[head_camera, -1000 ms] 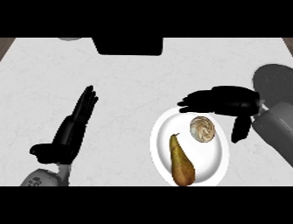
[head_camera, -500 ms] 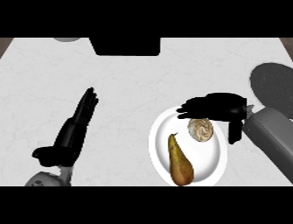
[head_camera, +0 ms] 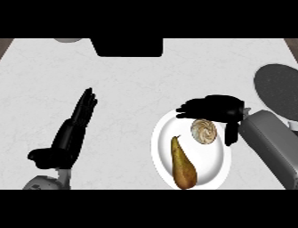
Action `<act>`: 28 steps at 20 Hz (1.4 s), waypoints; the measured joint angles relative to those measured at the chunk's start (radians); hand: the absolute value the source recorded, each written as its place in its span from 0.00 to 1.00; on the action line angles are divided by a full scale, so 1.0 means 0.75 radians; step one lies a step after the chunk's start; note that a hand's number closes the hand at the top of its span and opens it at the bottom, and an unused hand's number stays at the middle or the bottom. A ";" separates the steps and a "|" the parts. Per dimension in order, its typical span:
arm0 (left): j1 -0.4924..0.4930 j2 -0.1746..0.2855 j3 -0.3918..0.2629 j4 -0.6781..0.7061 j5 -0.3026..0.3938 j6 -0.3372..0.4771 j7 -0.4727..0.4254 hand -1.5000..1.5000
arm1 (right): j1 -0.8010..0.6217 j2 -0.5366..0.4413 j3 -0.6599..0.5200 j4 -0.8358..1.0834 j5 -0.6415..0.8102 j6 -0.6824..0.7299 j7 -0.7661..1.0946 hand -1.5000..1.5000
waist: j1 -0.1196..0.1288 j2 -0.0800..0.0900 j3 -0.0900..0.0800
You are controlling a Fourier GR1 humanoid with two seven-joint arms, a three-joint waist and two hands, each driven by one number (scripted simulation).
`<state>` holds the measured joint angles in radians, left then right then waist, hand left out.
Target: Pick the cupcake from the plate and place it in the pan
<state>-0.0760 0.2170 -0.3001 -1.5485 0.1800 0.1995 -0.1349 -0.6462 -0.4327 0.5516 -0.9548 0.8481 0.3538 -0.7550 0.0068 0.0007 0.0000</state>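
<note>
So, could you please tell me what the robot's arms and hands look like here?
Both forearms are grey and smooth: the right forearm shows as a broad rounded casing, the left forearm only as a small pale stub. The left hand and right hand are black all over, with slim fingers and a thumb. No cables show, but the left forearm has dark markings.

Right hand [head_camera: 210, 109] has slid left and a little down-frame, from off the plate's [head_camera: 159, 149] upper-right rim to over its top edge, fingers now just above the cupcake [head_camera: 203, 130]. Thumb [head_camera: 232, 133] drawn nearer the cupcake's right side, a gap still between. Grey forearm [head_camera: 276, 149] swung in with it, baring more of the dark pan [head_camera: 286, 91] at upper right.
</note>
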 measured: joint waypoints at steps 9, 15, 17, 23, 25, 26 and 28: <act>0.048 -0.037 0.028 -0.043 -0.046 -0.040 0.007 0.50 | -0.017 0.142 -0.053 0.179 0.154 -0.046 -0.010 0.00 | 0.003 0.000 -0.001; 0.046 -0.079 0.026 -0.023 -0.081 -0.037 0.004 0.50 | -0.064 0.176 -0.011 0.282 0.292 -0.146 -0.088 1.00 | 0.008 -0.009 -0.005; 0.043 -0.069 0.048 -0.020 -0.078 -0.059 0.002 0.50 | -0.073 0.189 -0.016 0.302 0.330 -0.190 -0.113 1.00 | 0.006 -0.013 -0.007; 0.031 -0.071 0.077 -0.038 -0.081 -0.089 0.035 0.50 | -0.118 0.237 -0.071 0.430 0.389 -0.334 -0.209 1.00 | 0.010 -0.020 -0.011; 0.032 -0.093 0.071 -0.021 -0.101 -0.079 0.018 0.50 | -0.123 0.250 -0.097 0.436 0.393 -0.358 -0.215 1.00 | 0.007 -0.019 -0.011; 0.035 -0.096 0.070 -0.021 -0.106 -0.079 0.021 0.50 | -0.115 0.251 -0.112 0.426 0.390 -0.375 -0.220 1.00 | 0.005 -0.018 -0.011; 0.047 -0.092 0.077 -0.028 -0.104 -0.089 0.018 0.50 | -0.099 0.252 -0.149 0.405 0.370 -0.400 -0.230 1.00 | 0.003 -0.016 -0.009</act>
<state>-0.0410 0.1476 -0.2421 -1.5699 0.1021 0.1328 -0.1214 -0.7206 -0.2438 0.4398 -0.6510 1.1256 0.0538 -0.9277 0.0088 -0.0111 -0.0070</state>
